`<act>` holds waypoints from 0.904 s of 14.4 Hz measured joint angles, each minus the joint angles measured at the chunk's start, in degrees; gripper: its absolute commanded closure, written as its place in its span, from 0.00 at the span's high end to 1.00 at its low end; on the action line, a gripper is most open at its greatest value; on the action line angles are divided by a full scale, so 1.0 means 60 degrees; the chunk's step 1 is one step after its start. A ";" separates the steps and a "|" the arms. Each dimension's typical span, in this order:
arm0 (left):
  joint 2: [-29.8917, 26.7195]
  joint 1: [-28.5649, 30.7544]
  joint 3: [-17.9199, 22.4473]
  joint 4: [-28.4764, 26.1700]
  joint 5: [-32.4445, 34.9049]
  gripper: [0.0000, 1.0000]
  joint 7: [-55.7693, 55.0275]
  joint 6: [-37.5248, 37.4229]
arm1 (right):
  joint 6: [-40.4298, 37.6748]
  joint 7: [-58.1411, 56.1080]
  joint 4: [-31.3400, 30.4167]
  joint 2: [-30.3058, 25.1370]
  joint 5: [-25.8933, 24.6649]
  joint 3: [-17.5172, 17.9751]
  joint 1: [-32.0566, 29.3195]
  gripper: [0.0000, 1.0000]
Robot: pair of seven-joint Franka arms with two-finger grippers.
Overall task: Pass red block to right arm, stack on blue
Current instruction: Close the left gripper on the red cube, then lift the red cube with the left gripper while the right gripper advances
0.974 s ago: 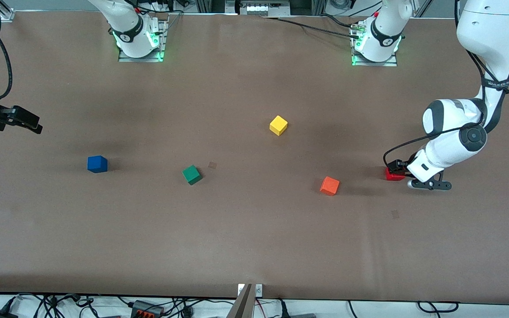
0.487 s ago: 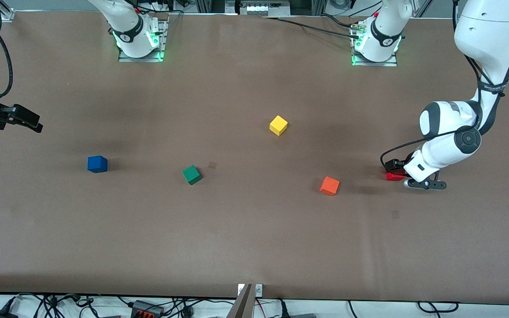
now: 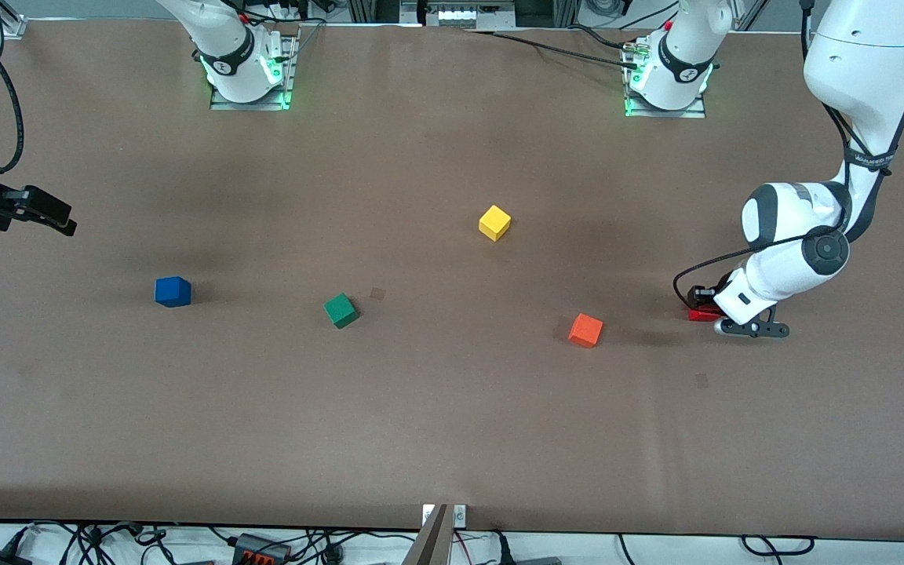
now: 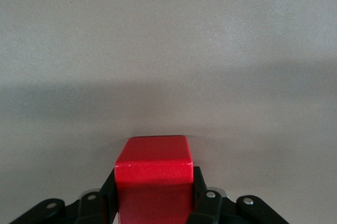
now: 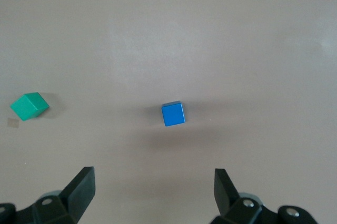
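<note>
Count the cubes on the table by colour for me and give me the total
Red block: 1, between the left gripper fingers
Blue cube: 1
Green cube: 1
Yellow cube: 1
Orange cube: 1
Total: 5 cubes

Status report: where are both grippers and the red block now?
Left gripper down at the table, fingers shut on small red matte cube. Right gripper open, waiting above small dark blue matte cube. Nothing on the blue cube.
</note>
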 measured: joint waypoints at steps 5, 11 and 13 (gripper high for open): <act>-0.0043 0.0000 -0.0132 0.0502 -0.0001 0.25 0.0249 -0.0888 | 0.0006 -0.0001 0.0332 0.0012 0.0000 -0.0006 -0.0005 1.00; -0.0441 0.0244 -0.0757 0.1889 -0.0489 0.25 0.2354 -0.3271 | -0.0014 -0.0009 0.0333 0.0127 0.0000 -0.0001 0.0007 1.00; -0.0536 0.0287 -0.0784 0.2506 -0.1482 0.25 0.3381 -0.4482 | -0.0014 -0.0009 0.0334 0.0127 0.0000 -0.0001 0.0007 1.00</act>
